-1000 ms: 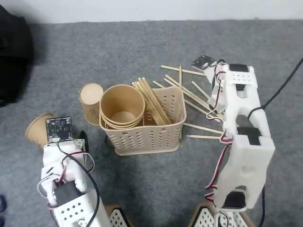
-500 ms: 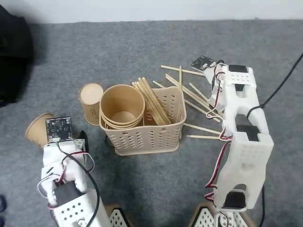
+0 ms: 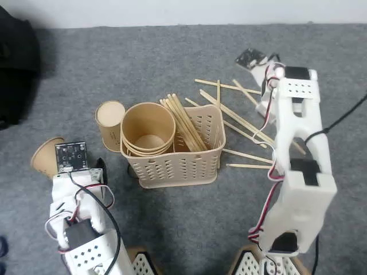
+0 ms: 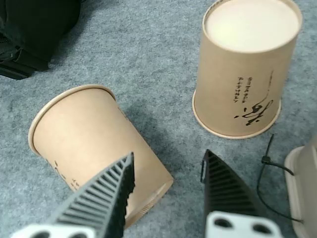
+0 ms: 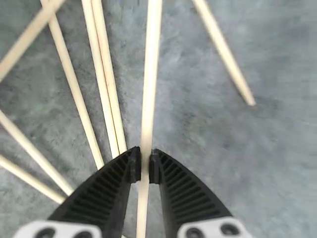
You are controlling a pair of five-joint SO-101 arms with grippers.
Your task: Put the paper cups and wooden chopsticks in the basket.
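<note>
A beige basket (image 3: 178,163) stands mid-table with stacked paper cups (image 3: 148,129) and several wooden chopsticks (image 3: 184,121) inside. An upside-down paper cup (image 3: 109,123) (image 4: 245,64) stands against its left side. Another paper cup (image 3: 45,156) (image 4: 89,144) lies on its side farther left. My left gripper (image 4: 168,163) hangs open just above that lying cup, one finger over it. Loose chopsticks (image 3: 229,112) lie scattered right of the basket. My right gripper (image 5: 141,158) is shut on one chopstick (image 5: 150,74) above the others, under the right arm (image 3: 295,109).
A black bag (image 3: 14,63) (image 4: 29,29) sits at the far left on the grey carpet. A thin black tie (image 4: 270,163) lies beside the basket's corner. Open carpet stretches in front of the basket and behind it up to the white wall.
The right arm has risen a little, and its gripper has closed on the chopstick. The left arm and both loose cups have stayed put.
</note>
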